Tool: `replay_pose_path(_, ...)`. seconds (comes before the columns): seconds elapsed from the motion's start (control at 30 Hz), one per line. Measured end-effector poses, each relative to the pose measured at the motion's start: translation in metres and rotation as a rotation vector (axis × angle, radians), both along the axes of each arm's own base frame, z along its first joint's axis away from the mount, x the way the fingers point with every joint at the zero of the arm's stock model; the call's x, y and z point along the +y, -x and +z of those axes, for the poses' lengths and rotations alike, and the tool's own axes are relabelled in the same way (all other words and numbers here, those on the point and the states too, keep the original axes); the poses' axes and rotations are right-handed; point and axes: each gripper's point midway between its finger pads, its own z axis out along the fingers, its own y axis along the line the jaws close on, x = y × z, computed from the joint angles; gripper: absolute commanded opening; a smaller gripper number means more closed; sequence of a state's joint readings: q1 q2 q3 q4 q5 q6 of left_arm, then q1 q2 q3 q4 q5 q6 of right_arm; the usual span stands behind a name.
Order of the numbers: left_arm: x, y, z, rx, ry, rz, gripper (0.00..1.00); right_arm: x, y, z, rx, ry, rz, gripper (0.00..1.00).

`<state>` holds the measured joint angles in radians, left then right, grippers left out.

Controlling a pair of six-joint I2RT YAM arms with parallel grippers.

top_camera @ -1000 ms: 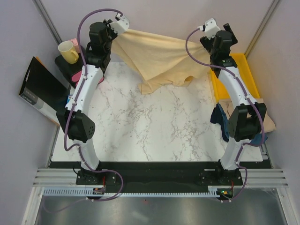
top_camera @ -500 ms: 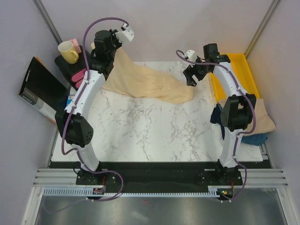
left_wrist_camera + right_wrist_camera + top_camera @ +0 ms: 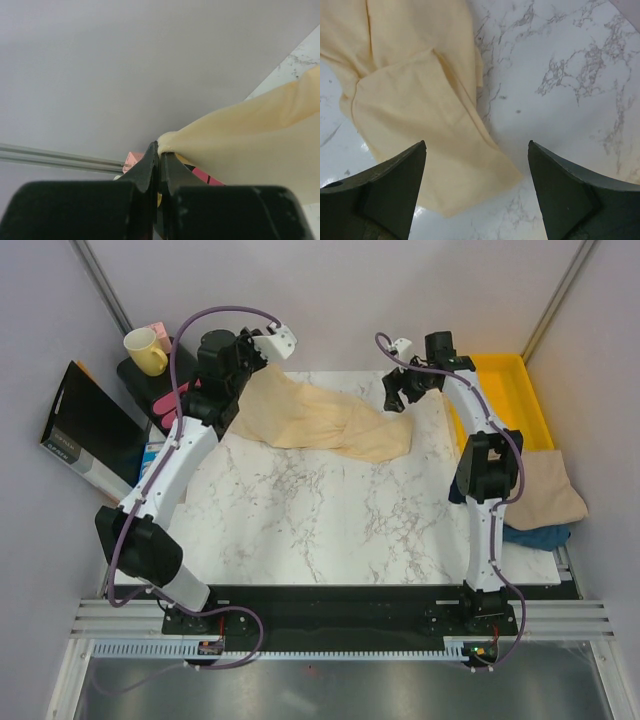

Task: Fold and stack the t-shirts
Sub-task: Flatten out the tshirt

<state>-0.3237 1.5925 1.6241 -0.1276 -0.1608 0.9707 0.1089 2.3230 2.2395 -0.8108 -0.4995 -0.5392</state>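
A pale cream t-shirt (image 3: 325,423) lies crumpled across the far part of the marble table (image 3: 320,520). My left gripper (image 3: 252,362) is shut on its upper left edge; the left wrist view shows the cloth (image 3: 250,135) pinched at the fingertips (image 3: 150,155). My right gripper (image 3: 395,395) is open and empty, hovering just above the shirt's right end (image 3: 440,150). A second beige shirt (image 3: 550,490) lies at the table's right edge, partly behind the right arm.
A yellow tray (image 3: 520,390) stands at the far right. A dark blue cloth (image 3: 530,535) lies under the beige shirt. A yellow mug (image 3: 145,350), pink items and a black box (image 3: 85,430) sit off the left edge.
The right gripper swung left over the shirt's end. The shirt dropped from being stretched in the air onto the table. The left gripper lowered slightly, still holding.
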Motion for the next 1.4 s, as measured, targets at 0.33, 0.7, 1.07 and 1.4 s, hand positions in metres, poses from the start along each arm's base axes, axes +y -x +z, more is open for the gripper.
replay_pose_path(0.33,-0.009,0.022,-0.004,0.002,-0.029,-0.058,0.02,0.035,-0.020,-0.059,0.165,-0.236,-0.081,0.91)
replay_pose_path(0.7,-0.013,0.043,-0.003,-0.010,-0.080,-0.086,0.02,0.060,-0.050,-0.077,0.211,-0.425,-0.215,0.86)
replay_pose_path(1.07,-0.011,0.047,-0.005,-0.010,-0.116,-0.085,0.02,0.073,-0.064,-0.075,0.217,-0.550,-0.248,0.76)
replay_pose_path(1.4,-0.012,0.046,-0.007,-0.008,-0.121,-0.088,0.02,0.102,-0.034,-0.098,0.332,-0.565,-0.185,0.11)
